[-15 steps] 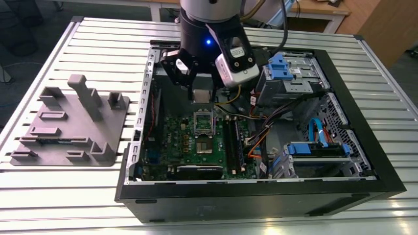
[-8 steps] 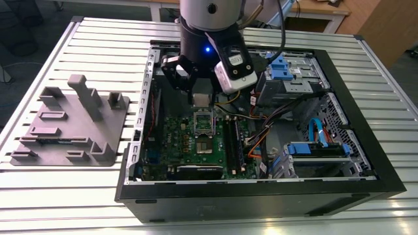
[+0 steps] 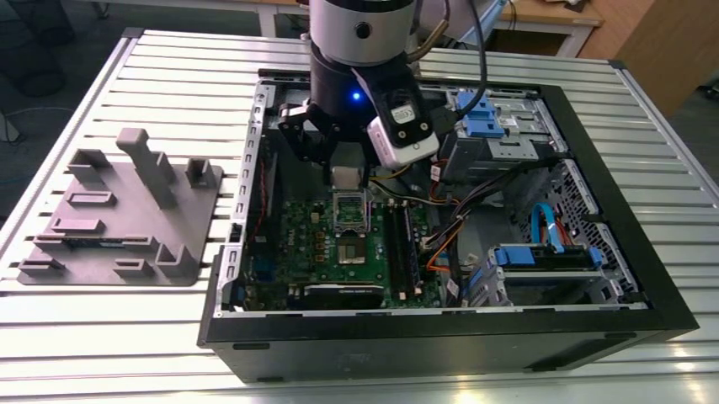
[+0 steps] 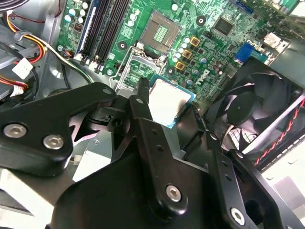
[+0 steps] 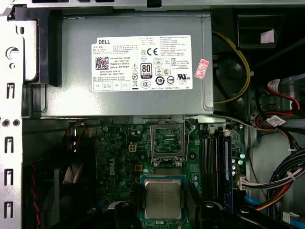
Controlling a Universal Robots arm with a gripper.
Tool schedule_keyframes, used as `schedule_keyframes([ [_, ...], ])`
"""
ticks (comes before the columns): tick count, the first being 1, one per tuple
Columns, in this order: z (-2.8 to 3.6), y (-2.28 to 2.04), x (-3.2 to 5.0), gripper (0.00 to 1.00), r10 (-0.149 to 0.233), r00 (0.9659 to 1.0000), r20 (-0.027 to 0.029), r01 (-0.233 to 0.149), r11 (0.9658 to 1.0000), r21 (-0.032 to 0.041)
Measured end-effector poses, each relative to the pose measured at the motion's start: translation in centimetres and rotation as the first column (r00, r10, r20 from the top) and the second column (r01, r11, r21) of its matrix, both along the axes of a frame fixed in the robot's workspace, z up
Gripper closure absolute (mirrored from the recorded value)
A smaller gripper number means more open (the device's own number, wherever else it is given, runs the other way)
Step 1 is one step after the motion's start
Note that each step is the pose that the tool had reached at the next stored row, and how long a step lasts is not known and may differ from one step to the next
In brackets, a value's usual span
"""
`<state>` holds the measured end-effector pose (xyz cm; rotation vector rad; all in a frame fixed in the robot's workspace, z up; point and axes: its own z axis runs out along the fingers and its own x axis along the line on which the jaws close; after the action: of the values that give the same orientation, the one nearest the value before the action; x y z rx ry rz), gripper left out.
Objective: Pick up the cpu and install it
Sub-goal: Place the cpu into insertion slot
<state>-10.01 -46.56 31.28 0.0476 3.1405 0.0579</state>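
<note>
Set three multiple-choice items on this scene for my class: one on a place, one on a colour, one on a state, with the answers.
1. Where does the grey fixture stand?
A inside the case
B on the table, at the exterior view's left of the case
C under the table

2. What colour is the motherboard?
A green
B red
C white

3. What state is the cpu in?
A seated in the socket
B held by the hand above the motherboard
C lying on the table

Answers:
1 B, the fixture sits on the table's slats outside the case.
2 A, the board is green in both wrist views.
3 B, the hand grips the cpu, and the socket is open and empty.
</note>
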Motion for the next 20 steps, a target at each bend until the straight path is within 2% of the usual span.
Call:
schedule_keyframes([
  [6, -0.04, 0.0, 0.0, 0.53, 0.0, 1.0, 0.0001, 0.0, 1.0, 0.0002],
  [9, -0.29, 0.0, 0.0, 0.53, 0.0, 1.0, 0.0001, 0.0, 1.0, 0.0001],
  [20, -2.14, 0.0, -0.03, 0.53, 0.0, 1.0, 0.0001, 0.0, 1.0, 0.0001],
])
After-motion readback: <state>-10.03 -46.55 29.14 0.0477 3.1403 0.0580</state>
